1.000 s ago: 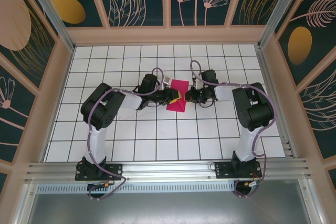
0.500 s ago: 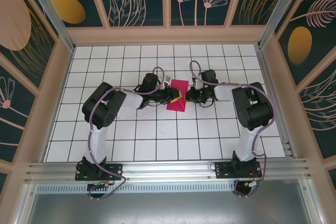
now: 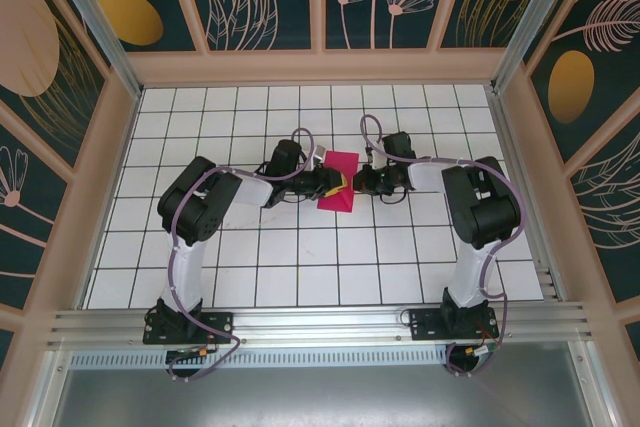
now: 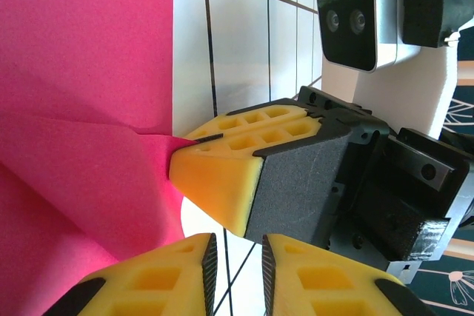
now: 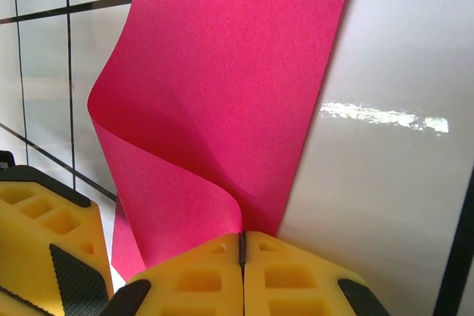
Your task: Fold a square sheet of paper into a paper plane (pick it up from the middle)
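Over the white grid table [image 3: 300, 257], right fingers [image 5: 296, 279] clamp the pink sheet [image 5: 222, 109]; left fingers [image 4: 163, 279] nearly closed beside it, grip unclear

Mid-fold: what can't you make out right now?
- Whether the left gripper holds the square sheet of paper: left wrist view, fingers cut off by the bottom edge.
- Crease layout: top view, too small.
- Sheet's full outline: right wrist view, cropped by frame edges and the right gripper.
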{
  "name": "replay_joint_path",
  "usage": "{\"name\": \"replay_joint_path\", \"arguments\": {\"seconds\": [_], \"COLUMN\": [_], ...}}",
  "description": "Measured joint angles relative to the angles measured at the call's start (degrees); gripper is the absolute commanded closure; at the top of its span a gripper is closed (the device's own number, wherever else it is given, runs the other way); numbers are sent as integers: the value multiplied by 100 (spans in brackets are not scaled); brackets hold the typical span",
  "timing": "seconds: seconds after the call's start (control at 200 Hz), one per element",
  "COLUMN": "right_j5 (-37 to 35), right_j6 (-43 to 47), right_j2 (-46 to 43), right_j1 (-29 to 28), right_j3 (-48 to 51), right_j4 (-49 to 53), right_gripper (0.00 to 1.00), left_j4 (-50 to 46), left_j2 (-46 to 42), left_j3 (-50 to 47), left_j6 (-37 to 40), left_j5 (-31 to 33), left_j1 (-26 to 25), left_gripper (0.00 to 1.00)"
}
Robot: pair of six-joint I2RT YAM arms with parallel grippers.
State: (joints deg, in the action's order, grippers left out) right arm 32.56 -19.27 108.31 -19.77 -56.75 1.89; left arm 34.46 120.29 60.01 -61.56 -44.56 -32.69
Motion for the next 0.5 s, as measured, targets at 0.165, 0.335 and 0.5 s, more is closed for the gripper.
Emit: {"name": "replay_joint_path", "arguments": {"seconds": [0.165, 0.335, 0.5], "right_j5": [0, 4, 2], "right_j6": [79, 96, 118], "right_j2": [0, 0, 0], "right_j1": [0, 0, 0], "right_j3": [0, 0, 0], "right_j4": [-35, -103, -192], "right_gripper": [93, 93, 93], "left_j4": [-2, -37, -90], "left_j2": [0, 0, 0], "left_j3": [0, 2, 2], "left_j6": [2, 35, 44], "left_j5": [0, 2, 4], "left_j1": [0, 0, 0], "left_gripper": [74, 75, 75]}}
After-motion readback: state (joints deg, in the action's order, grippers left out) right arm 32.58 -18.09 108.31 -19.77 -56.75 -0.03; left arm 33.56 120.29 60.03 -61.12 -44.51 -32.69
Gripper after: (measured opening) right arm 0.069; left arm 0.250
